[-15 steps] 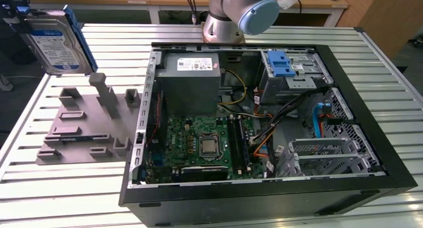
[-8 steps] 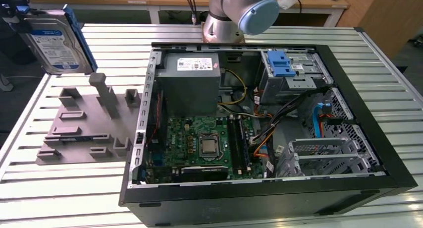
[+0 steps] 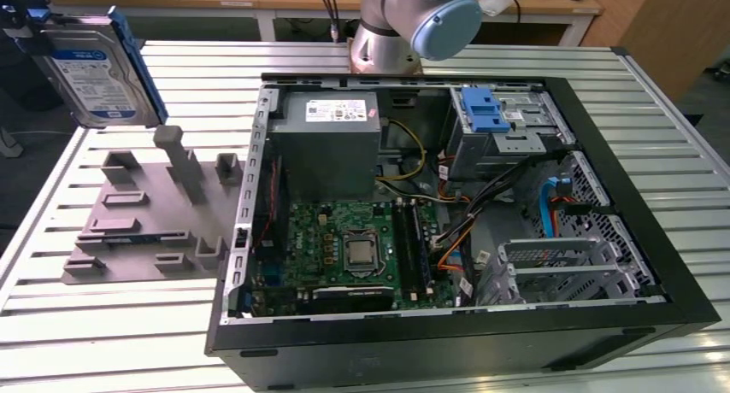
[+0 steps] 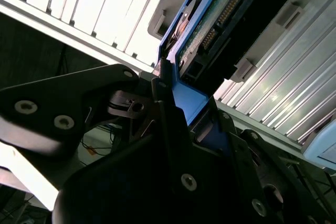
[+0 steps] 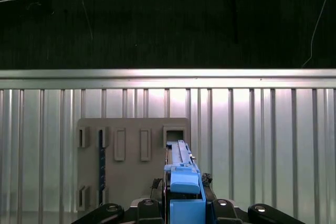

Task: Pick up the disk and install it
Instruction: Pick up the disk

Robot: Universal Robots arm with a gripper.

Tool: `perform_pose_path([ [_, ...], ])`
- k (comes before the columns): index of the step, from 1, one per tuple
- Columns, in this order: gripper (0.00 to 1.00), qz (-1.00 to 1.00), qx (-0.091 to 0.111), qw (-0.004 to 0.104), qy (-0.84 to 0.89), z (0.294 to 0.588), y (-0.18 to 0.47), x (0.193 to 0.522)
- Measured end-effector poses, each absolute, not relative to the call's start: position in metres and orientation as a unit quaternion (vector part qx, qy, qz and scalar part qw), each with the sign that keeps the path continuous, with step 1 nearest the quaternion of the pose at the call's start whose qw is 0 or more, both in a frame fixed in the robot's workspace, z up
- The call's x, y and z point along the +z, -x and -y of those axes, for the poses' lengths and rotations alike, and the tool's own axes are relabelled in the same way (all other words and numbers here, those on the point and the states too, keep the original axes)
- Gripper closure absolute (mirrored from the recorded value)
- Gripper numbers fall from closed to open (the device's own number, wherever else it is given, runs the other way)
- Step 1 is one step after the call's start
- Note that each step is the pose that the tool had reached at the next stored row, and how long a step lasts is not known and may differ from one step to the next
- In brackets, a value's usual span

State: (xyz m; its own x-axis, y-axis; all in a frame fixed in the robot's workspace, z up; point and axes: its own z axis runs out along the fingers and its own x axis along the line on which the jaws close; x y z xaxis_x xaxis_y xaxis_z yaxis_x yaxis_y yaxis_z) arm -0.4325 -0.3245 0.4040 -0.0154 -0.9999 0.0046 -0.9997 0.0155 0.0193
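I'm clamping the disk (image 3: 97, 68) in the gripper (image 4: 190, 103) above the slatted metal table (image 3: 114, 325); the open computer case (image 3: 456, 342) is lying there, showing its motherboard (image 3: 331, 248).

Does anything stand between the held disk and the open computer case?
Nothing visible does. The pincer holds the disk above the grey holder, at the exterior view's left; the computer case beside it lies open, lid off. Cables cross inside near the drive cage.

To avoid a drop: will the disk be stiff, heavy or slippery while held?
The disk looks like rigid metal, so probably stiff and heavy for its size. Its blue carrier frame is smooth plastic, so it might slip.
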Motion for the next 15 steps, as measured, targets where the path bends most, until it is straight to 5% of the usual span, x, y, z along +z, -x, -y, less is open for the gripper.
perform_pose_path([
  [15,0.64,0.713,-0.005,0.008,-0.702,0.3244,0.4325,0.4094],
])
